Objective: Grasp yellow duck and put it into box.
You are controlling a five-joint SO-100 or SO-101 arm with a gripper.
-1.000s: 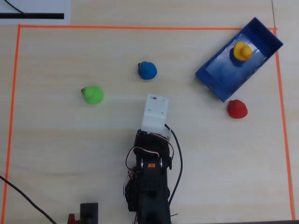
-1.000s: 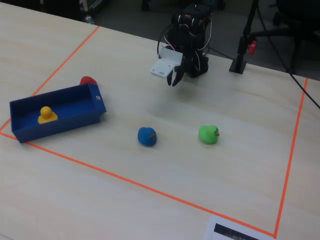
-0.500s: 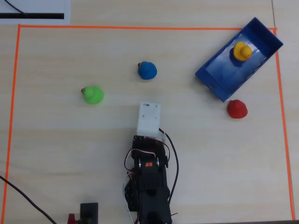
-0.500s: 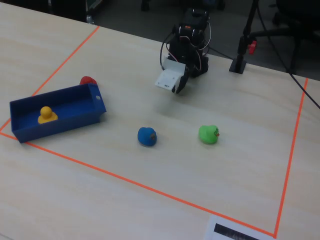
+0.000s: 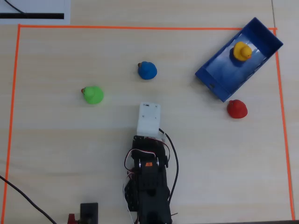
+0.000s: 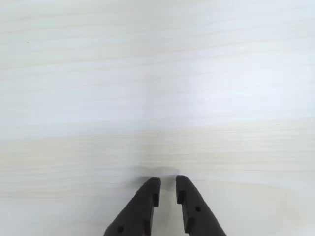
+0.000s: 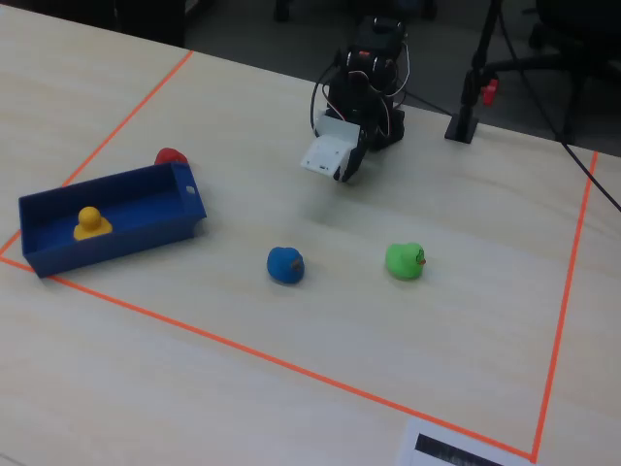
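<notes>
The yellow duck [image 5: 242, 51] sits upright inside the blue box [image 5: 210, 85], toward its far end; it also shows in the fixed view [image 7: 90, 222], resting on the box's floor within the low walls [image 7: 126, 243]. My gripper [image 6: 168, 184] is far from the box, folded back near the arm's base [image 7: 345, 175]. In the wrist view its two black fingers [image 6: 147, 206] stand a narrow slit apart with nothing between them, over bare table. In the overhead view the white wrist mount [image 5: 149, 119] hides the fingers.
A red duck [image 5: 237, 108] lies just outside the box's near corner. A blue duck [image 5: 147, 70] and a green duck [image 5: 93, 94] sit mid-table. Orange tape [image 5: 140, 27] frames the work area. A black stand [image 7: 466, 121] is beside the arm's base.
</notes>
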